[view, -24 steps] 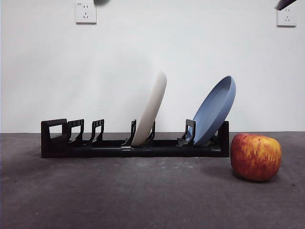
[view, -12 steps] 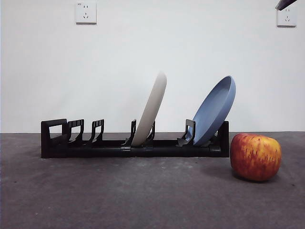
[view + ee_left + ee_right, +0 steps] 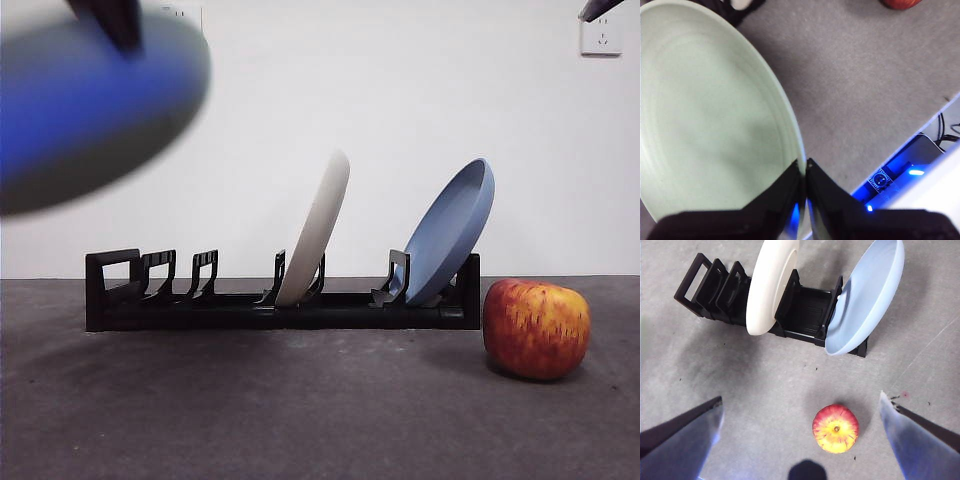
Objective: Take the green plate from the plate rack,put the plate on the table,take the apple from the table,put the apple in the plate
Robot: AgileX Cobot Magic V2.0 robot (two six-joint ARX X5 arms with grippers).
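Observation:
The green plate (image 3: 710,115) hangs in the air, and my left gripper (image 3: 803,167) is shut on its rim. In the front view the green plate (image 3: 95,110) is a large blurred disc at the upper left, tinted blue, with the left gripper (image 3: 115,20) dark above it. It is high over the table, in front of the plate rack (image 3: 270,310) and to its left. The apple (image 3: 536,328) rests on the table (image 3: 300,420) just right of the rack. My right gripper (image 3: 800,397) is open high above the apple (image 3: 835,428) and shows as a black tip (image 3: 598,8) at the top right corner.
A cream-white plate (image 3: 318,228) leans in the middle of the rack and a blue plate (image 3: 450,232) leans at its right end. The table's front edge and a blue-lit box (image 3: 905,170) show in the left wrist view.
The green plate, held by my left gripper, has come into the front view at the upper left; it was out of view before. The rack, the other plates and the apple have not moved.

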